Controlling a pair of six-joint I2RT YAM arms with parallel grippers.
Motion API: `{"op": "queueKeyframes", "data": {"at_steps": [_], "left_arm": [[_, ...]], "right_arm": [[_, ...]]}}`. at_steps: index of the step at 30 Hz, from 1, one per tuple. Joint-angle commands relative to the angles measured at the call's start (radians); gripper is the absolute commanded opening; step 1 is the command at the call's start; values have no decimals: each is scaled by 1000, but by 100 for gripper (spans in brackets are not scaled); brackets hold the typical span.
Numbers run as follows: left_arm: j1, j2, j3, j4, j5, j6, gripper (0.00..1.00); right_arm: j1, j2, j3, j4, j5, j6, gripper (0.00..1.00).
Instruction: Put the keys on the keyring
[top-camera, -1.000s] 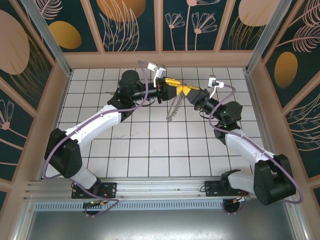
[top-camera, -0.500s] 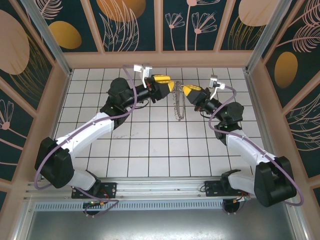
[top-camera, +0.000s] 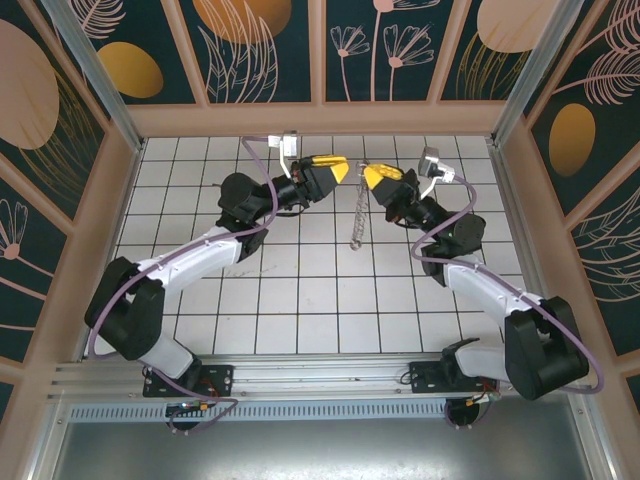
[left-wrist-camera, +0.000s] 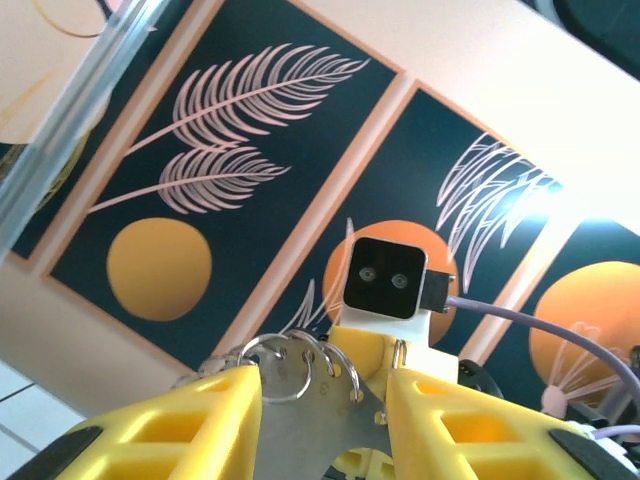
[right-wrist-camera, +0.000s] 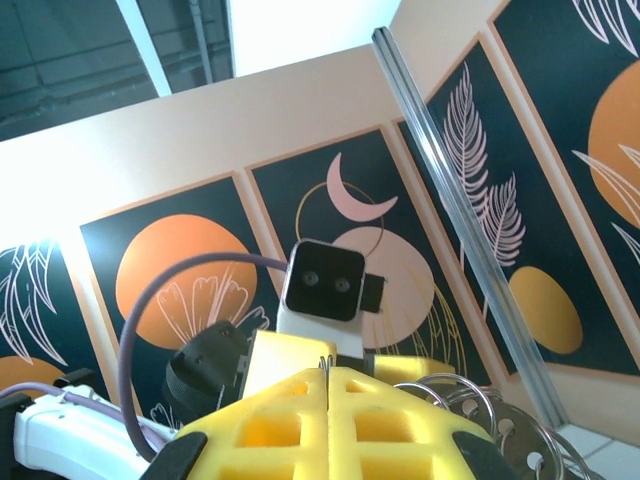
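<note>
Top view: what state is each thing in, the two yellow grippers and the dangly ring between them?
left gripper: up above the table, fingers apart and empty, with small silvery rings just beyond their tips.
right gripper: up above the table, shut on the keyring's top, as far as the views show.
keyring: hanging down as a narrow loop below the two grippers.

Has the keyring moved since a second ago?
Yes. The keyring hung slanted; its lower end has swung right across the floor tiles and now hangs almost straight down.
</note>
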Motion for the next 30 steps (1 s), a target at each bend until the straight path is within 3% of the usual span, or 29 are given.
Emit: {"op": "queueKeyframes", "data": {"at_steps": [1, 30], "left_arm": [[-15, 22, 2, 199, 39, -114, 37], [-63, 110, 82, 282, -6, -156, 34]], "right_arm": [[12, 7, 50, 132, 39, 17, 0], [31, 69, 56, 216, 78, 69, 0]]}}
